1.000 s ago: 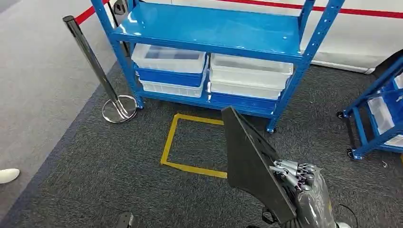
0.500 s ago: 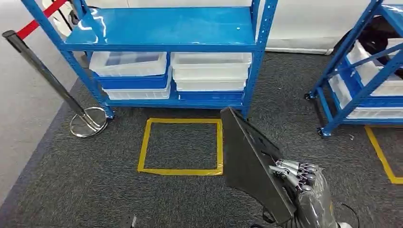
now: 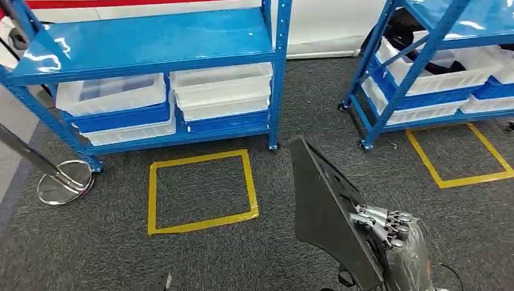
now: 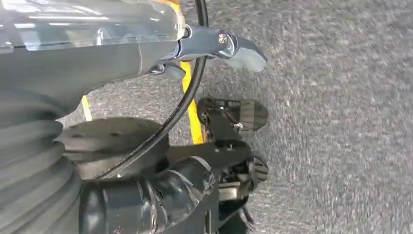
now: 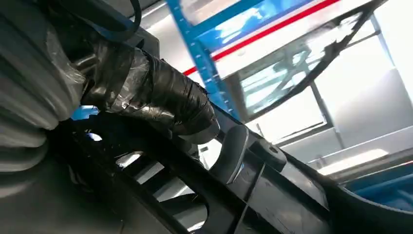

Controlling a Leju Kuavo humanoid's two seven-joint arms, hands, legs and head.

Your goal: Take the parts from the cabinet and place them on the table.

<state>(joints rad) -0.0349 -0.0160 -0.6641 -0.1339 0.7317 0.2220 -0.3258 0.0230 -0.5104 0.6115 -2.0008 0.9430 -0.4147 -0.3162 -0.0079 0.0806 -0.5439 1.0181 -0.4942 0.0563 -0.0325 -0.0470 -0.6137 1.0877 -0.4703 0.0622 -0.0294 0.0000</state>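
A large flat black part (image 3: 321, 206) stands on edge at the lower right of the head view, tilted, with my right hand (image 3: 385, 227) gripping its near edge. In the right wrist view the taped thumb (image 5: 160, 97) presses on the part's ribbed black frame (image 5: 272, 195). My left hand (image 4: 238, 48) hangs over the grey carpet with a pale finger stretched out and nothing in it. The blue cabinet (image 3: 151, 42) stands ahead on the left, with white bins (image 3: 221, 91) on its lower shelf.
A second blue rack (image 3: 388, 91) with white bins stands at the right. Two yellow tape squares mark the carpet, one (image 3: 200, 188) in front of the left cabinet and one (image 3: 460, 154) by the right rack. A chrome stanchion base (image 3: 63, 182) sits at the far left.
The camera has swung to the right, so the whole scene has slid left and the second rack has come further into view. My right hand still holds the black part the same way.
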